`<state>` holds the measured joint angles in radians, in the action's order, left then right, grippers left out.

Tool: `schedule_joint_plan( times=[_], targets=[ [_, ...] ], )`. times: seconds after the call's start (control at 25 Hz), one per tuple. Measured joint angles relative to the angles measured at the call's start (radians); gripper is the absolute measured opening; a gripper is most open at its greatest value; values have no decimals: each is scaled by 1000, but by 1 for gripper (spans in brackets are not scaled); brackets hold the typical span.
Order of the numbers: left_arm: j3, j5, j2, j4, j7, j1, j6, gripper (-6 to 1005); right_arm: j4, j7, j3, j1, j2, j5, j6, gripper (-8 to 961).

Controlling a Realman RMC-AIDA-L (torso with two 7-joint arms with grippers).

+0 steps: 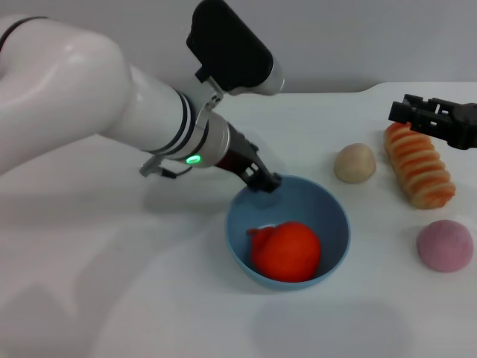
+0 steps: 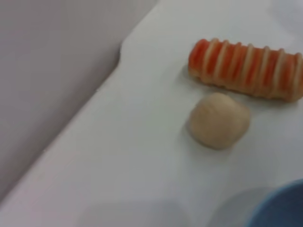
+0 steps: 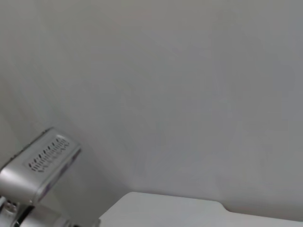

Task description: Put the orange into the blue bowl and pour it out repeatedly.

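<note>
Nearest my head camera is the blue bowl [image 1: 288, 230], and the orange [image 1: 287, 251] already sits inside it, low toward the bowl's six o'clock wall. So the loading half of this cycle reads as done; the pour looks like what is left, then another round.

By size: my left arm comes in from ten o'clock, and the left gripper [image 1: 262, 180] sits at the bowl's far rim, about eleven o'clock on it. I cannot tell for certain whether it is clamped there.

At the bowl's two o'clock lies the striped roll [image 1: 419, 165], with the right gripper [image 1: 436, 121] parked just beyond it; that gripper is empty, though I cannot tell whether it is open or closed. A pink ball [image 1: 444, 245] sits at three o'clock, a beige ball [image 1: 355, 162] at one o'clock.
</note>
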<state>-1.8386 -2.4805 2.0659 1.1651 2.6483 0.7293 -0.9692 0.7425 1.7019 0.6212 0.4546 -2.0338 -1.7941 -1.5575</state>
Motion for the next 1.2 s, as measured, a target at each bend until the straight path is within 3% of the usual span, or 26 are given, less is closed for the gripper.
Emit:
schedule_joint_plan(
  times=[0.04,0.12,0.28,0.36,0.56,0.76,1.0,1.04,1.2],
  targets=[
    [0,-16,0,16,4,-5,6,283,2,-9,-1,-2,0,0,1,557],
    [2,-51,0,64,12,-27,45,511,3,-37,-3,-5,0,-1,7,560],
    [26,-72,0,157,14,-110,218,676,-2,-130,-36,-16,-15,2,42,566],
    [25,-61,1,178,15,-180,404,758,-8,-194,-81,-21,-33,4,79,583],
    [-42,-16,1,120,14,-285,747,811,-139,-433,-110,-27,-39,81,214,617],
    [-160,71,-1,-29,15,-346,1073,811,-344,-858,-111,-45,-42,323,273,617],
    [-413,122,6,-217,19,-421,1602,811,-616,-1318,-111,-58,-43,680,244,617],
    [-495,151,8,-272,26,-428,1727,811,-663,-1358,-111,-62,-44,733,215,616],
    [-653,207,9,-378,36,-431,1967,811,-753,-1374,-119,-83,-44,801,145,616]
  ],
)
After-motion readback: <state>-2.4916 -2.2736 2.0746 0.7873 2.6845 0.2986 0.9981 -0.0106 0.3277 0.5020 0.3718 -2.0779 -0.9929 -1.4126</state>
